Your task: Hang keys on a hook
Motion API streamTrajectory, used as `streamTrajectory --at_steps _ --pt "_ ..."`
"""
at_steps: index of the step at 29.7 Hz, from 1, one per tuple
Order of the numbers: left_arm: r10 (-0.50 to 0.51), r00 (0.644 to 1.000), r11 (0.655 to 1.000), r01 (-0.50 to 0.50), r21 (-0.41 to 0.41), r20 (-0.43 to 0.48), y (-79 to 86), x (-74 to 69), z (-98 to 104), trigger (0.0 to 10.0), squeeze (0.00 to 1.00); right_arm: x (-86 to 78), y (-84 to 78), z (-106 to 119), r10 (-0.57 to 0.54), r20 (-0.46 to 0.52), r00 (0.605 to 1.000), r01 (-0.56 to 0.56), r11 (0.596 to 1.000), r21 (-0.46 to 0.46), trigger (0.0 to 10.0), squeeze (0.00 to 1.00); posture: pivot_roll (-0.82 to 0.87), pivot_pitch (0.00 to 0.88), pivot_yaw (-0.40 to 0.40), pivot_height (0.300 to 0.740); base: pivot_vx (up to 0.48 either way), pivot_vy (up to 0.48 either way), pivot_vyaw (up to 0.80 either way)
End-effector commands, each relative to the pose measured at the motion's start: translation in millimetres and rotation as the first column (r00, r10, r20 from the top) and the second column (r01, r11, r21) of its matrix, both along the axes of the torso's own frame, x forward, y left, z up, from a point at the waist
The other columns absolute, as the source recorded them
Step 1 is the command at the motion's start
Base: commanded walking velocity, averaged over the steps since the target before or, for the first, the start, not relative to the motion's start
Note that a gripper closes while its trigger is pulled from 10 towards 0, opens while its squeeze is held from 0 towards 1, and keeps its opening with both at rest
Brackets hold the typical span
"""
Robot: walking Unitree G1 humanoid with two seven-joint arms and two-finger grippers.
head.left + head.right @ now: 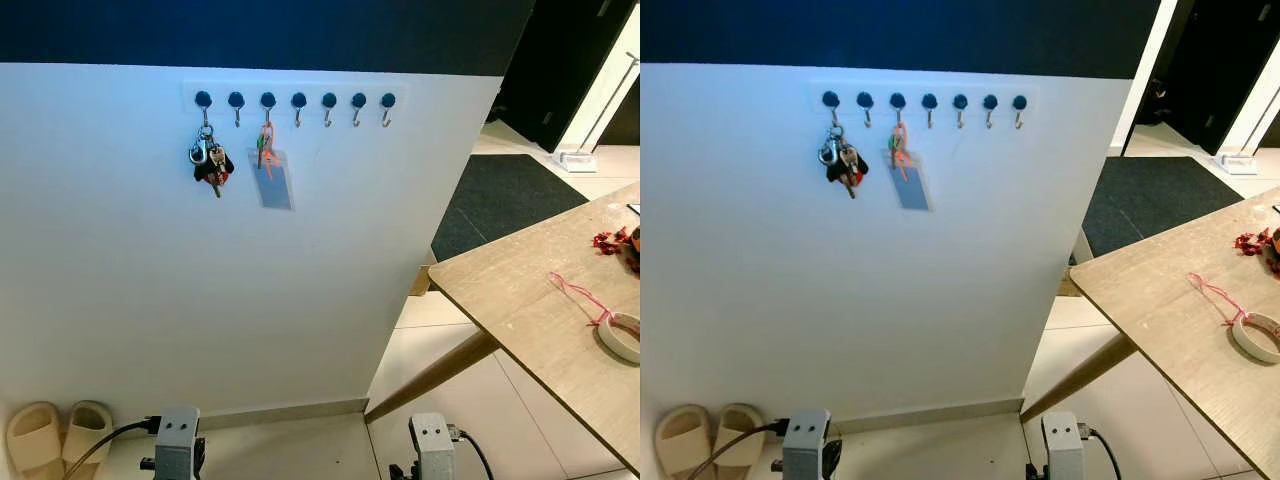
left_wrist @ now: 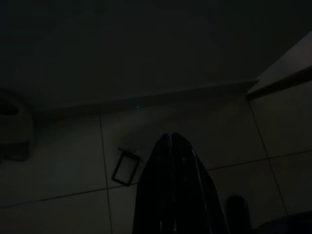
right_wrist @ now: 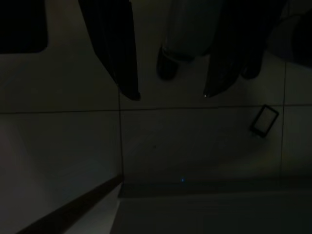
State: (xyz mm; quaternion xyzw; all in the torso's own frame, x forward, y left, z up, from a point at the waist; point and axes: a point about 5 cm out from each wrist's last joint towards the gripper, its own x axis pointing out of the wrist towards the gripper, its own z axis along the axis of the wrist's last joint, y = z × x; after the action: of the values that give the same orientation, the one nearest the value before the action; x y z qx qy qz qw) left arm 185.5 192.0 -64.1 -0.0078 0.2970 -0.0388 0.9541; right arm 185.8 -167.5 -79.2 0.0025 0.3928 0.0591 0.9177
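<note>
A bunch of keys [image 1: 210, 160] with a silver carabiner and red fob hangs on the leftmost hook [image 1: 204, 103] of a hook rail [image 1: 296, 101] on the white wall. A clear card tag [image 1: 271, 178] on an orange loop hangs from the third hook. Both arms hang low, their wrists at the bottom of the eye views. In the dark left wrist view my left gripper [image 2: 170, 139] has its fingers pressed together above the floor tiles. In the right wrist view my right gripper [image 3: 168, 96] holds its fingers apart with nothing between them.
A wooden table [image 1: 520, 310] stands at the right with a tape roll [image 1: 622, 335] and pink string on it. Beige slippers [image 1: 55, 435] lie by the wall at the lower left. A dark mat [image 1: 505, 195] covers the floor beyond. A small dark rectangle [image 2: 126, 166] lies on the tiles.
</note>
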Motion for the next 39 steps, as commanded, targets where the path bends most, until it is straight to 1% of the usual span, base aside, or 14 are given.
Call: streamTrajectory --at_steps 1,12,17,39 --pt "-0.009 1.000 1.000 0.009 -0.021 0.006 -6.3 2.8 0.9 10.0 0.00 -4.2 -0.5 -2.2 0.012 -0.019 1.000 -0.012 1.000 -0.008 10.0 0.00 0.06 0.007 -0.047 0.740 0.000 0.000 0.00" --pt "-0.018 1.000 1.000 0.018 -0.020 -0.015 -6.3 -1.0 -1.6 10.0 0.00 -7.0 -2.4 -3.7 0.025 -0.033 0.999 -0.026 0.999 -0.022 10.0 0.00 0.05 0.007 -0.035 0.740 0.000 0.000 0.00" --pt "-0.016 1.000 1.000 0.016 -0.019 -0.015 -3.8 0.0 -0.9 10.0 0.00 -8.6 -2.1 -4.4 0.022 -0.036 0.999 -0.023 0.999 -0.022 10.0 0.00 0.06 0.010 -0.039 0.740 0.000 0.000 0.00" --pt "-0.002 1.000 1.000 0.001 -0.020 -0.025 -2.1 -1.4 -1.9 10.0 0.00 -7.6 -3.3 -3.9 0.024 -0.036 0.999 -0.025 0.999 -0.026 10.0 0.00 0.06 0.018 -0.041 0.740 -0.261 0.000 0.00"
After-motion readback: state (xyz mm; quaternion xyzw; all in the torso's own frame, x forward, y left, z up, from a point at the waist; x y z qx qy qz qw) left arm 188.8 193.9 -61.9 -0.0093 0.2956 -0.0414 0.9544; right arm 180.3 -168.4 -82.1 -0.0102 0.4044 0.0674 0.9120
